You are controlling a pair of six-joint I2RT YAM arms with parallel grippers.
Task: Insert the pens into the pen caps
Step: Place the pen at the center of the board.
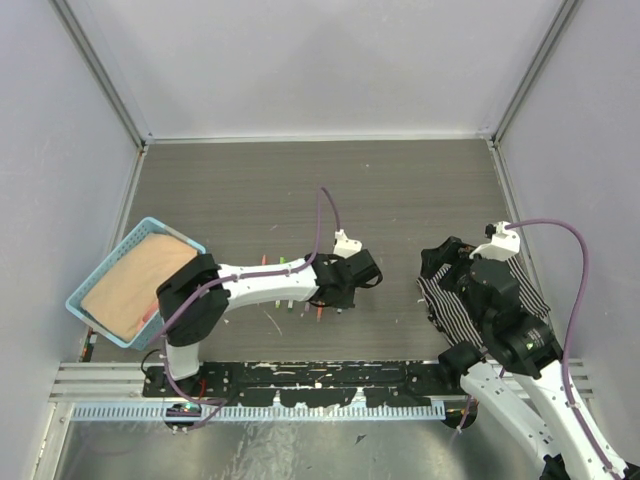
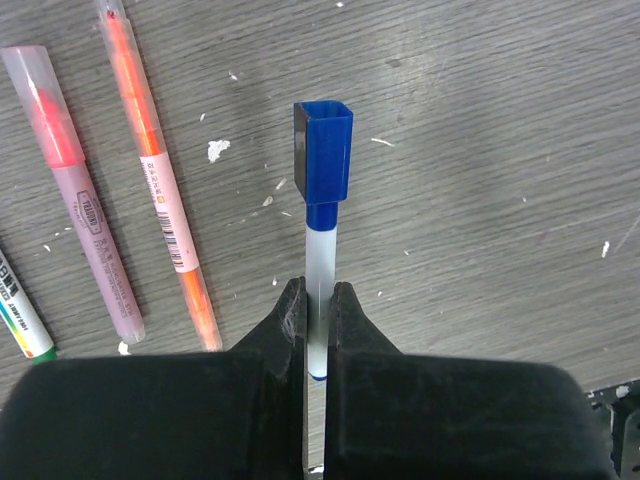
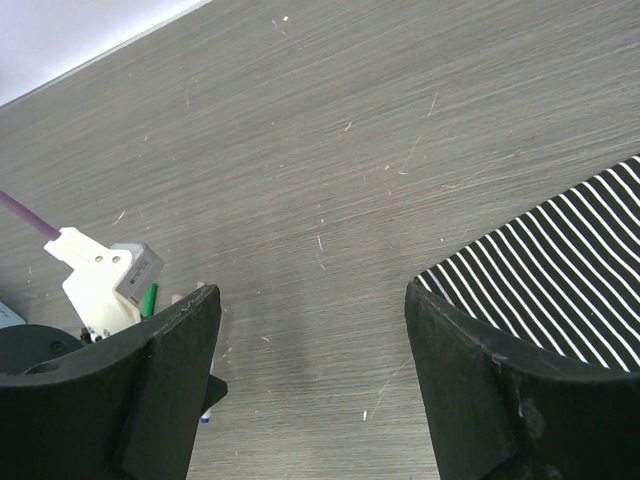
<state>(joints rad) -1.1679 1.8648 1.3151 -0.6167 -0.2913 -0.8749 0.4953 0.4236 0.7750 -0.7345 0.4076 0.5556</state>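
Evidently to leave the blue cap (image 2: 323, 150) clear, the left gripper (image 2: 318, 300) clamps the pen (image 2: 320, 245) low on its barrel, while the right gripper (image 3: 310, 375) hangs with jaws apart.

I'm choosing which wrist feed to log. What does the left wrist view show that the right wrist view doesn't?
Only left wrist: the blue cap on the gripped pen, with an orange pen and a pink pen lying nearby. Only right wrist: the open right gripper and a striped cloth. Both: the left gripper and the grey table.
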